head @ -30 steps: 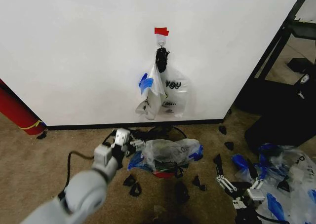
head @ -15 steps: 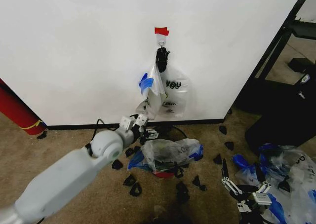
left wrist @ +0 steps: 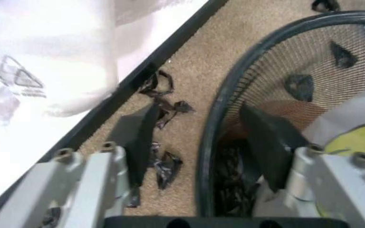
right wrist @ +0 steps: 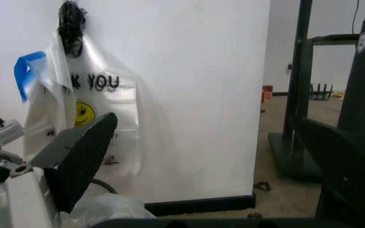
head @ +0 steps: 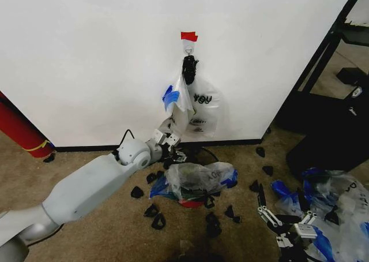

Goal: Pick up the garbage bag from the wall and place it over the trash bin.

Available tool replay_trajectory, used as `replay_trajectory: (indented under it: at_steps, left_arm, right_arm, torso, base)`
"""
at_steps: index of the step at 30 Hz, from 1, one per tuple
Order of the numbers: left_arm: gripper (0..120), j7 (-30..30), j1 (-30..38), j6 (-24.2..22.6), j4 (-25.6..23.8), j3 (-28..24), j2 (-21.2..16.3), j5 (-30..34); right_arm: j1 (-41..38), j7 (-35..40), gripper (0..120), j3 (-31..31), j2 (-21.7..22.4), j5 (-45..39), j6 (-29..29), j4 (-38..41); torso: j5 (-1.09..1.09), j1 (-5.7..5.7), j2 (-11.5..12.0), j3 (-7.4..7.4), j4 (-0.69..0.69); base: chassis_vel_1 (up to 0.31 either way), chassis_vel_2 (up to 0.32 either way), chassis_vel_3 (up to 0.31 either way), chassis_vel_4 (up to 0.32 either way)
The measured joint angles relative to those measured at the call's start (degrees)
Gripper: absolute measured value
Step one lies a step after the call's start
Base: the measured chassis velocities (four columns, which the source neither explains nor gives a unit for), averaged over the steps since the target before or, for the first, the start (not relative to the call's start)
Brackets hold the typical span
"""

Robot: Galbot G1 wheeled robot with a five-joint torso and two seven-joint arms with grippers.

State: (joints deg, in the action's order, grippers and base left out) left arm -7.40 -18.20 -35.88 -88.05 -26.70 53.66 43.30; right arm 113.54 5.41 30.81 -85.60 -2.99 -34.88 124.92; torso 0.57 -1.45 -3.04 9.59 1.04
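A white wall [head: 86,60] with a black baseboard is seen from the head view, above brown carpet strewn with black scraps. A hook [head: 188,45] under red tape [head: 188,36] serves as the landmark. From it the garbage bag [head: 174,109] is hung, its long axis running straight down the wall, with a blue patch on its left side; on its right part "YOU" is printed. Well below the hook, on the floor, the bin [head: 196,158] is seen, partly draped by a loose clear-and-blue bag [head: 199,178]. The left gripper [head: 168,139] is held below the hook, just under the bag's lower end, near the bin's rim. The right gripper [head: 285,224] is parked far below and right of the hook, beside a heap of bags [head: 337,210].

In the left wrist view, the left gripper [left wrist: 198,142] is shown with jaws partly closed and still closing and the bin's rim seen between them; the bag's bottom [left wrist: 49,71] lies ahead and to one side against the wall, the bin's mesh to the other.

In the right wrist view, the right gripper [right wrist: 214,156] is seen spread, aimed at the wall, with the hanging bag [right wrist: 49,99] far off.

The left arm is judged the nearer by far; the bag lies above and ahead of its jaws
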Motion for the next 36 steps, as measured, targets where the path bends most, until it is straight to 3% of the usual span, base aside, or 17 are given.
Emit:
replay_trajectory:
  at_steps: [13, 22, 27, 31, 33, 36]
  left_arm:
    - [6, -4.29, 3.19, -0.78, 2.41, -3.94, 0.29, 2.45]
    - [3, -0.68, 2.68, -2.72, 1.41, -2.69, 0.94, 7.43]
    - [3, 6.21, -2.44, -4.92, -3.22, 3.44, 0.07, 12.76]
    - [3, 14.96, -8.74, -6.34, -9.59, 11.15, -1.79, 19.53]
    - [3, 23.35, -12.23, -6.42, -13.33, 15.45, -3.21, 25.77]
    - [3, 28.57, -15.44, -6.41, -15.80, 18.99, -4.35, 30.88]
  right_arm:
    - [0.43, 2.39, 100, 0.58, 0.02, 0.72, 1.35, 1.06]
    - [0.63, 2.92, 100, 0.66, -0.09, 0.78, 1.44, 1.01]
    - [0.11, 3.15, 100, 0.72, 0.39, -0.23, 2.56, 0.99]
    - [-0.80, 3.45, 100, 1.06, 1.09, -0.49, 3.82, 0.73]
    - [-1.53, 3.64, 100, 1.14, 1.81, -1.01, 5.06, 0.68]
    - [-2.24, 3.87, 100, 1.14, 2.36, -1.14, 6.04, 0.57]
  torso:
    - [0.00, 0.01, -0.01, -0.01, -0.01]
    - [0.01, 0.00, -0.01, 0.00, 0.02]
    - [0.02, 0.00, -0.01, 0.00, -0.01]
    - [0.02, 0.01, -0.01, 0.00, 0.01]
    - [0.01, 0.01, -0.01, -0.01, -0.02]
    - [0.00, 0.01, -0.01, -0.01, -0.02]
  base:
    - [0.000, 0.000, 0.000, 0.000]
    - [0.000, 0.000, 0.000, 0.000]
    - [0.000, 0.000, 0.000, 0.000]
    - [0.000, 0.000, 0.000, 0.000]
    - [0.000, 0.000, 0.000, 0.000]
    - [0.000, 0.000, 0.000, 0.000]
